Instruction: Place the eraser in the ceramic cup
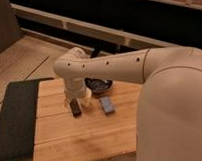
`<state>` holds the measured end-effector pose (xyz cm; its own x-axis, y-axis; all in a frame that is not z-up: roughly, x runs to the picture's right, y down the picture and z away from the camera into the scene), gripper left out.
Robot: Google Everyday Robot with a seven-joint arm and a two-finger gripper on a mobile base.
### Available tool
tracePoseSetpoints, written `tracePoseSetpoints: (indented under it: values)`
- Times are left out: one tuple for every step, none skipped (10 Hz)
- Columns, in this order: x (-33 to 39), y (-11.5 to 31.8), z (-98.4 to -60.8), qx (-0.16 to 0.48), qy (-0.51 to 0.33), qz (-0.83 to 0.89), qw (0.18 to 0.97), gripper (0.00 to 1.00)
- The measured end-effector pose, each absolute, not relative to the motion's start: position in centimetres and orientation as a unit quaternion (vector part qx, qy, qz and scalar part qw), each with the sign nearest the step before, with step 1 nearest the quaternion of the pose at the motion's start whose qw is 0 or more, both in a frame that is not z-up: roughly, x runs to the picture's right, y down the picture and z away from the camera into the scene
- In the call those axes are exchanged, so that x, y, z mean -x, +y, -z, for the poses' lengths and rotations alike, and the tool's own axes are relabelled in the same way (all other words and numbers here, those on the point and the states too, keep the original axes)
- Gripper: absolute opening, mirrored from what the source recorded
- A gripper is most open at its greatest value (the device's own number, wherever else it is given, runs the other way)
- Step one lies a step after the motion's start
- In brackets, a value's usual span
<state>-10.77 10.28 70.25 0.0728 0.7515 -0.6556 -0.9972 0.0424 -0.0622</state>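
One eraser (75,108) and one grey-blue block (107,104) are laid beside one dark bowl (98,85). The gripper (76,98) is held just above the eraser; its grasp cannot be told.

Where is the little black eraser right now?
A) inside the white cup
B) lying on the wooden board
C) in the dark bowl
B: the eraser lies on the wooden board, beside the grey-blue block, with the gripper right above it.

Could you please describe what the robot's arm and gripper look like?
The arm is cream-white and tubular, widening into a large rounded shell, with a row of small dark dots along its side. No cables show. The gripper, the same pale colour, hangs below the rounded wrist joint, just above the eraser.
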Motion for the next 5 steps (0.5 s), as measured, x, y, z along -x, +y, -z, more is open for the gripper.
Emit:
tracePoseSetpoints:
  values:
    - [10.9, 10.2, -70.3, 0.263, 0.232, -0.639, 0.684, 0.65]
    - [11.0, 9.8, -70.6, 0.261, 0.23, -0.638, 0.687, 0.65]
    - [11.4, 8.8, -71.5, 0.255, 0.22, -0.63, 0.7, 0.65]
    - [12.9, 7.6, -72.4, 0.254, 0.197, -0.614, 0.721, 0.65]
    - [14.3, 6.7, -73.1, 0.255, 0.173, -0.6, 0.738, 0.65]
